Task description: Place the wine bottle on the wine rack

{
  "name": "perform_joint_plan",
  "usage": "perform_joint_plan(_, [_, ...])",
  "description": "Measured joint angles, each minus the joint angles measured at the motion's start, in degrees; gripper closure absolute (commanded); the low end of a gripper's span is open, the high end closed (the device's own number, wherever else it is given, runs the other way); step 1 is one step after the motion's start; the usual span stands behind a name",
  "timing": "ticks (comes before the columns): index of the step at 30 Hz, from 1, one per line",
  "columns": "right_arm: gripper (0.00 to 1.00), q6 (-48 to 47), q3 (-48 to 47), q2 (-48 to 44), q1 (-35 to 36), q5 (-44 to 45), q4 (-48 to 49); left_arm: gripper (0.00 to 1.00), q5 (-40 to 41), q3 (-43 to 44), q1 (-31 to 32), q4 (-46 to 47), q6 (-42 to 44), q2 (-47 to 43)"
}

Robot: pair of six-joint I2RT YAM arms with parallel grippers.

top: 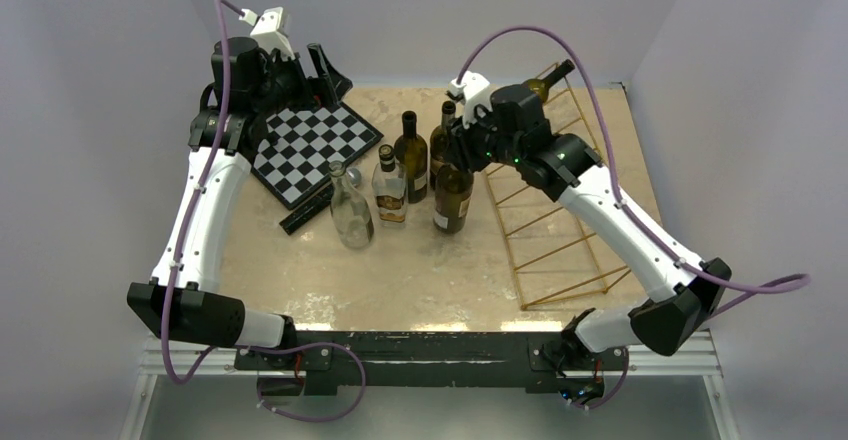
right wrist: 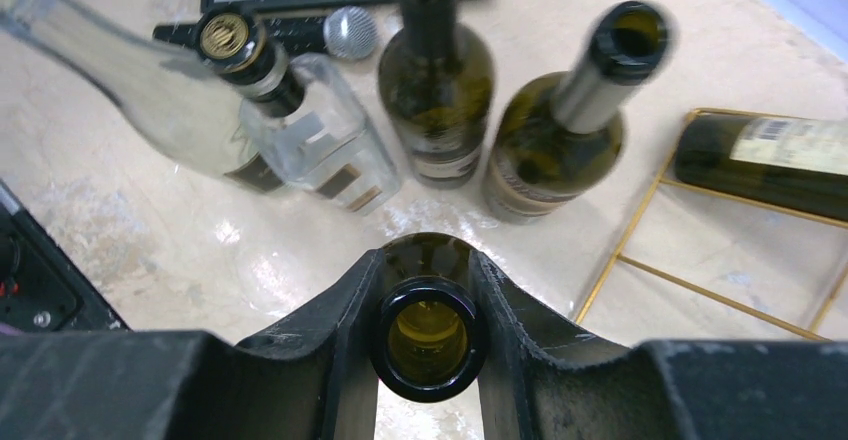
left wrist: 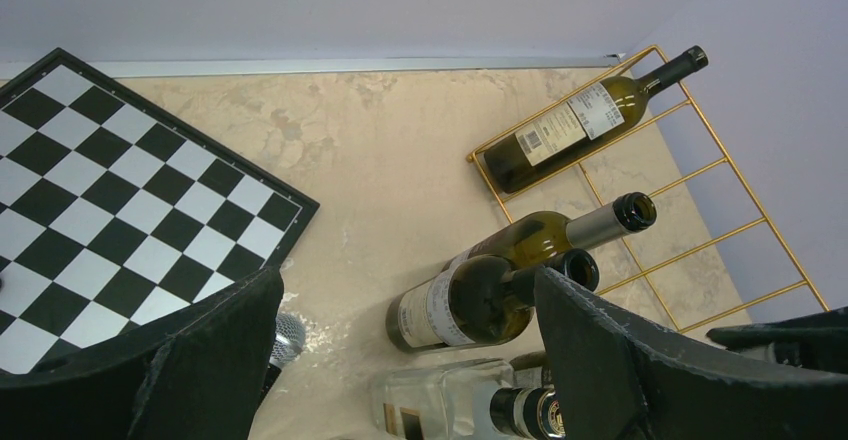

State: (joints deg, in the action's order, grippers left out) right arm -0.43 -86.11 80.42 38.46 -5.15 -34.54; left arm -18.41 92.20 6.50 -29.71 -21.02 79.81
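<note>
My right gripper [right wrist: 428,295] is shut on the neck of a dark olive wine bottle [right wrist: 428,338], whose open mouth sits between the two black fingers. From above, this wine bottle [top: 452,198] stands upright just left of the wine rack [top: 560,222], under the right gripper [top: 466,146]. The wine rack is a long gold rod frame [right wrist: 640,228] lying along the table's right side. Another green bottle [left wrist: 570,125] lies in the rack's far slot [left wrist: 700,172]. My left gripper [left wrist: 405,360] hangs open and holds nothing, high at the back left [top: 325,72].
Two more dark wine bottles [top: 411,157] [top: 441,138], a square clear liquor bottle [top: 390,188] and a clear glass bottle [top: 350,210] stand close left of the held one. A chessboard [top: 312,145] lies at the back left. A black microphone [top: 305,208] lies by it.
</note>
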Motion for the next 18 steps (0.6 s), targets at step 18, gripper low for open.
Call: perform_joint_plan(18, [1.00,5.14,-3.61,-1.44,-15.56,3.76,0.79,0.01,1.14,0.13,0.00,-1.33,0.37,-0.68])
